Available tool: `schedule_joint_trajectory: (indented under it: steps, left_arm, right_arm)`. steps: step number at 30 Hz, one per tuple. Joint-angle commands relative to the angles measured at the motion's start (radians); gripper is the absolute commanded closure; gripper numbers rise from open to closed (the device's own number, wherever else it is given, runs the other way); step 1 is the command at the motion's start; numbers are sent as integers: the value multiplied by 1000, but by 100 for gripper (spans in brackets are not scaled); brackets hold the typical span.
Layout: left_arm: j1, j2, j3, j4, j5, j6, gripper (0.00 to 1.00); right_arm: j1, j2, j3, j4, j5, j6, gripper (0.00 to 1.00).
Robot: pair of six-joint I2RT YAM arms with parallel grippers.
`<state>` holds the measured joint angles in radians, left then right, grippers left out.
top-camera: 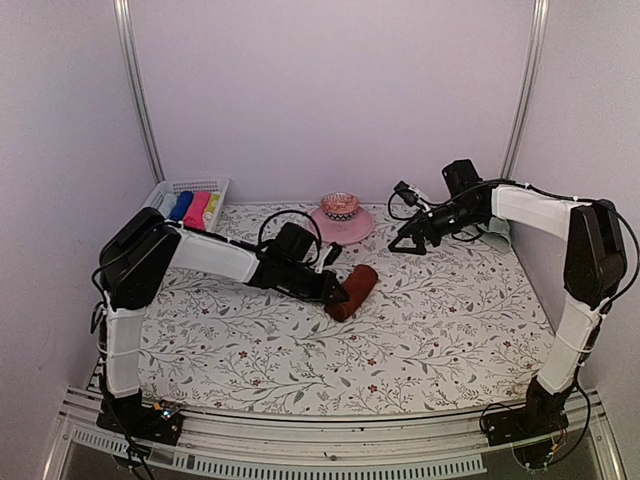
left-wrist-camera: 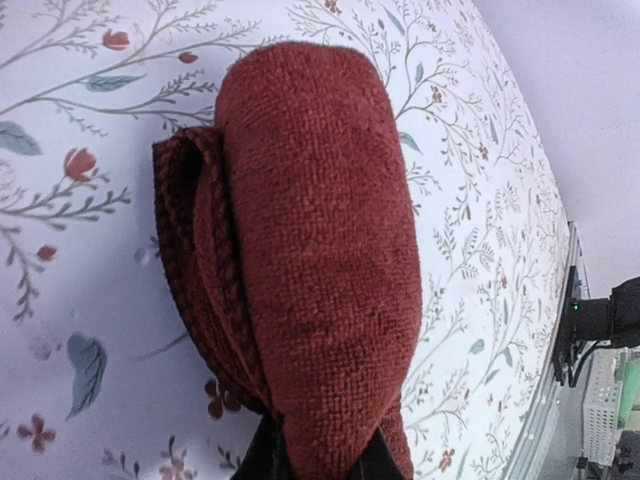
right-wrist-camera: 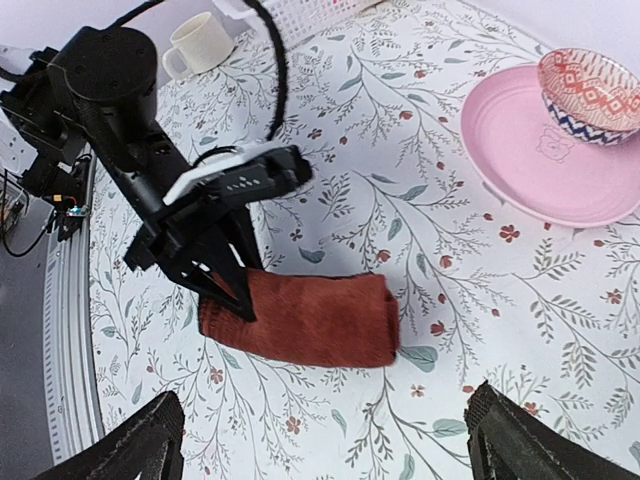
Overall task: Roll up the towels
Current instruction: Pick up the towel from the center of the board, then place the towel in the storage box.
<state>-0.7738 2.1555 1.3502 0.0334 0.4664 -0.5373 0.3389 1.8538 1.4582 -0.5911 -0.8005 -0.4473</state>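
Now: the floral-covered bench (top-camera: 450, 340) carries the red-brown towel (top-camera: 353, 292), rolled, lying mid-bench near the pink plate (top-camera: 345, 228) but apart from it. The left gripper (left-wrist-camera: 320, 465) has its fingers closed on the roll's left end. The right gripper (right-wrist-camera: 330, 450) has its fingers spread wide, holding nothing, above the bench.

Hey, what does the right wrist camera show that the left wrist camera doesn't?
Only the right wrist: a pink plate carrying a bowl, a mug, and the left arm with its end effector clamped on the towel. Only the left wrist: the roll's layered end close up. Both: the rolled towel on the floral cover.
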Motion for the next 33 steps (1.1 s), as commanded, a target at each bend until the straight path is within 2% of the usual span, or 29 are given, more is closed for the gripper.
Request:
schedule_joint_trajectory:
  steps: [1, 9, 16, 19, 27, 33]
  left_arm:
    - [36, -169, -75, -32, -72, 64, 100]
    - [198, -405, -209, -87, -129, 144, 100]
    - [427, -523, -169, -223, -113, 295, 100]
    - [528, -536, -122, -289, -156, 366, 100]
    - [804, -493, -55, -368, -69, 449, 100]
    - [903, -395, 13, -425, -5, 464, 100]
  right_arm:
    - [-37, -36, -16, -20, 7, -18, 1]
    - [-49, -42, -32, -2, 26, -12, 1]
    - [-48, -52, -44, 6, 34, -10, 1]
    - [-49, -62, -55, 15, 35, -11, 1]
    - [-49, -48, -73, 28, 21, -4, 1]
    - [-49, -28, -75, 30, 14, 1, 1]
